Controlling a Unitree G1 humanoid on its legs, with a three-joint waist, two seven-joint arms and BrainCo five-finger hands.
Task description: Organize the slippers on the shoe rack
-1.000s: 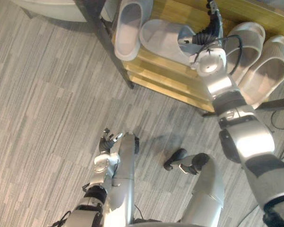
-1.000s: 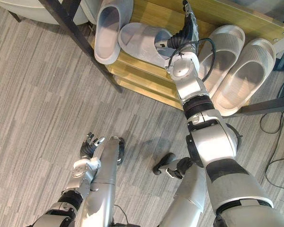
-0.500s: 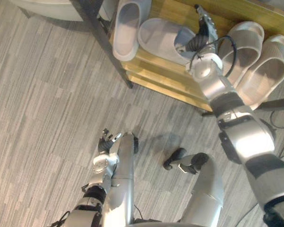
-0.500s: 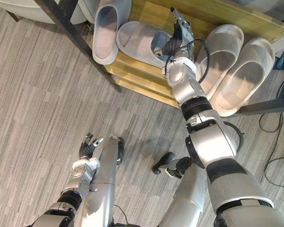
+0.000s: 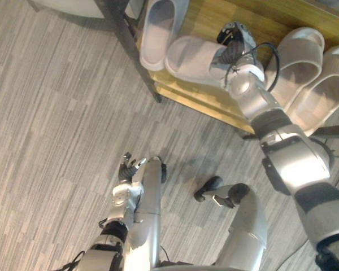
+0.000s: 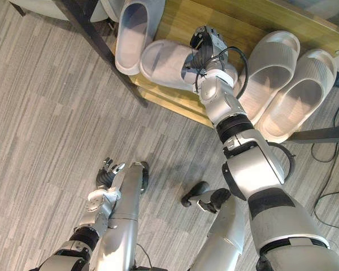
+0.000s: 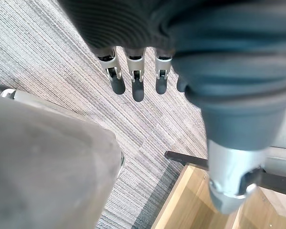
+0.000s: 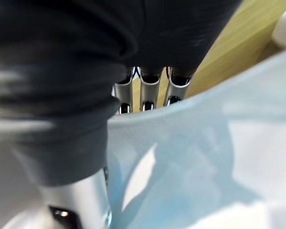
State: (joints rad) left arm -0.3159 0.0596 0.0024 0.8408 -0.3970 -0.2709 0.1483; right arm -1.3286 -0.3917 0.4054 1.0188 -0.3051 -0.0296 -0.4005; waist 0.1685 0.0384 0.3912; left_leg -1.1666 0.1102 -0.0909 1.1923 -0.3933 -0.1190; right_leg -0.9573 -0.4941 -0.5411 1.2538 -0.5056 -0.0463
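Now the right hand (image 6: 206, 40), straight-fingered before, curls round the sideways slipper (image 6: 164, 65); left hand (image 6: 106, 172) hangs open.

The shoe rack's wooden shelf (image 6: 178, 17) carries 4 pale slippers: a lengthwise slipper (image 6: 134, 34), a crosswise slipper (image 6: 166, 62) just beside it, then an inner slipper (image 6: 269, 59) and an outer slipper (image 6: 299, 90) side by side.

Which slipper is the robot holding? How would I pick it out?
Find the wooden shoe rack. Of four pale slippers on it, this slipper is second from the robot's left, in the right hand. It alone lies crosswise; the others point into the rack.
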